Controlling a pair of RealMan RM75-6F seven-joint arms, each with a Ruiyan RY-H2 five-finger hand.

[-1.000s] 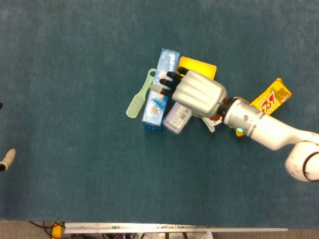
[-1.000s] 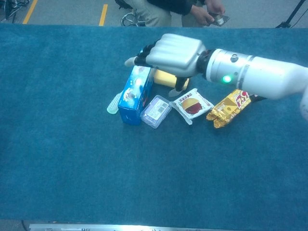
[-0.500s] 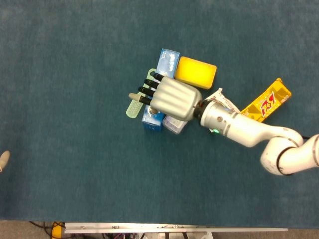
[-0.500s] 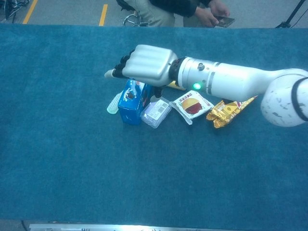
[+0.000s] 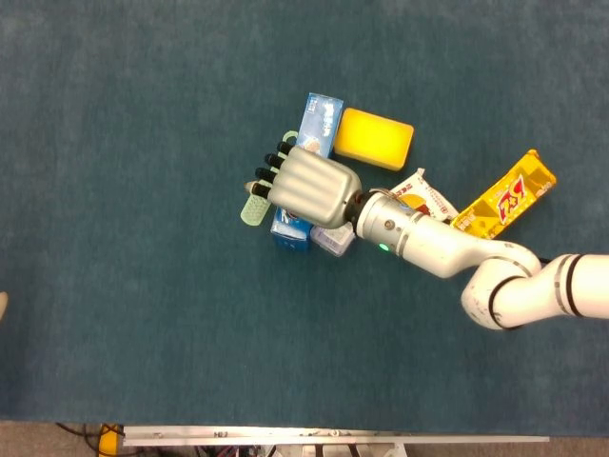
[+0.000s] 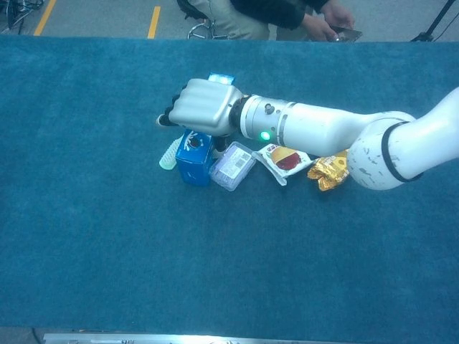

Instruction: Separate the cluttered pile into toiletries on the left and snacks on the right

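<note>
Blue carton, long and narrow, lies in the middle of the pile: the toothpaste box has a white-and-blue printed face, but its lettering is too small to read. The right hand covers the middle of this box, silver shell upward, with dark fingers curled down over the box's left edge; whether they actually clamp the box or only rest on it cannot be told. Just left of the box, touching its side, lies a pale green brush with a bristled oval head. Against the box's right side sits a small clear plastic case with a lilac printed label. At the far right corner of the box rests a yellow rounded block, soft-edged like a sponge. Further right, a white crinkled snack packet shows a red and brown picture, and beside it lies a shiny gold foil wrapper with red lettering that cannot be made out. All of it lies on a teal carpet-textured table. The left hand is outside both views except for a fingertip at the left edge of the head view.
</note>
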